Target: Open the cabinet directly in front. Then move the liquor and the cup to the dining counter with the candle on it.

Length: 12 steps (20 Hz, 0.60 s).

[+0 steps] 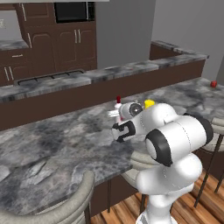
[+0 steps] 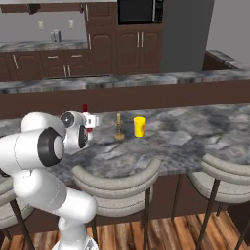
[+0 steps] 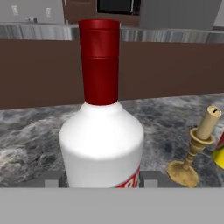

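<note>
I've got the liquor bottle [image 3: 101,131] right up against the hand camera, upright, its red cap on top; the hand [image 1: 119,114] sits low at the desk [image 2: 195,129]. The bottle is held between the finger tips. It's just above the dining desk because the candle [image 2: 118,128] marks the drop spot; the candle is just beside the bottle. The yellow cup [image 2: 139,126] already stands next to the candle. Cabinet doors [image 2: 139,49] at the back look shut.
</note>
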Available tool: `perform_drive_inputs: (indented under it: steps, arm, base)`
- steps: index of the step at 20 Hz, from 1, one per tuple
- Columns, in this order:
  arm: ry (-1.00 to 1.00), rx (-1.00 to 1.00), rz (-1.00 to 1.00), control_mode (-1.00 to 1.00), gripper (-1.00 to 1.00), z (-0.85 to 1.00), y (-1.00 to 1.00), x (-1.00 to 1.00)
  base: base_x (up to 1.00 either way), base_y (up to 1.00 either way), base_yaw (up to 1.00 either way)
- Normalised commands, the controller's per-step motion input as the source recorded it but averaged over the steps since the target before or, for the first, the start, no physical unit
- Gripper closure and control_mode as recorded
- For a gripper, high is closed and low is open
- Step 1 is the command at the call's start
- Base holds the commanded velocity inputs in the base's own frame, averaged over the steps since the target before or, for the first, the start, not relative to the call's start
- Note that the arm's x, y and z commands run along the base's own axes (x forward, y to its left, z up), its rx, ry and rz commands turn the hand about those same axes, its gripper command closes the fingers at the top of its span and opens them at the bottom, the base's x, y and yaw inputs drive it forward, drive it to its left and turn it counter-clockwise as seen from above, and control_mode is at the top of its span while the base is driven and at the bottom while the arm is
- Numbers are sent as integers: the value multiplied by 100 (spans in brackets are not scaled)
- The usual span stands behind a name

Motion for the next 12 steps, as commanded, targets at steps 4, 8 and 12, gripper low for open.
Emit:
perform_drive_inputs:
  steps: [4,8,12]
  arm:
    - [0,0,0,-100,100,-14,0,21]
    - [0,0,0,-100,-100,-16,0,10]
    - [0,0,0,-100,-100,-2,0,0]
  base:
    - [0,0,0]
    - [0,0,0]
    - [0,0,0]
